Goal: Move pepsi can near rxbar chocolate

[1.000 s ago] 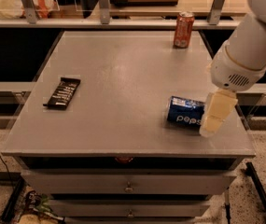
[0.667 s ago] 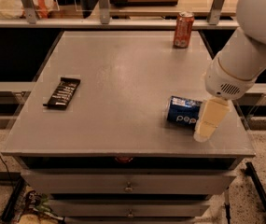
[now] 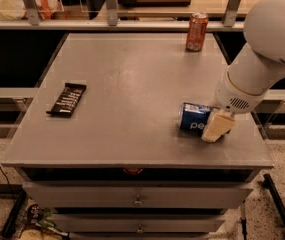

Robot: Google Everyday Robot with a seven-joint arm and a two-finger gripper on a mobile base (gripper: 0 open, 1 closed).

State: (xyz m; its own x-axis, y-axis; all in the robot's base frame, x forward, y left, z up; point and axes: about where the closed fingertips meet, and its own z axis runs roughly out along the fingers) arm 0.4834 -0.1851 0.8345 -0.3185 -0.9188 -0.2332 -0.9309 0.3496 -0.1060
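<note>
The blue pepsi can [image 3: 193,117] lies on its side on the grey table top [image 3: 132,84], near the front right. My gripper [image 3: 216,126] hangs from the white arm at the can's right end, its cream fingers [image 3: 215,127] covering that end. The rxbar chocolate [image 3: 67,99], a flat black bar with white text, lies at the left side of the table, far from the can.
A red-orange can [image 3: 197,31] stands upright at the back right of the table. Behind the table run a shelf and metal posts [image 3: 111,4]. Drawers [image 3: 137,200] sit under the front edge.
My gripper and arm have shifted slightly left and down onto the right end of the pepsi can. The can and bar have stayed in place.
</note>
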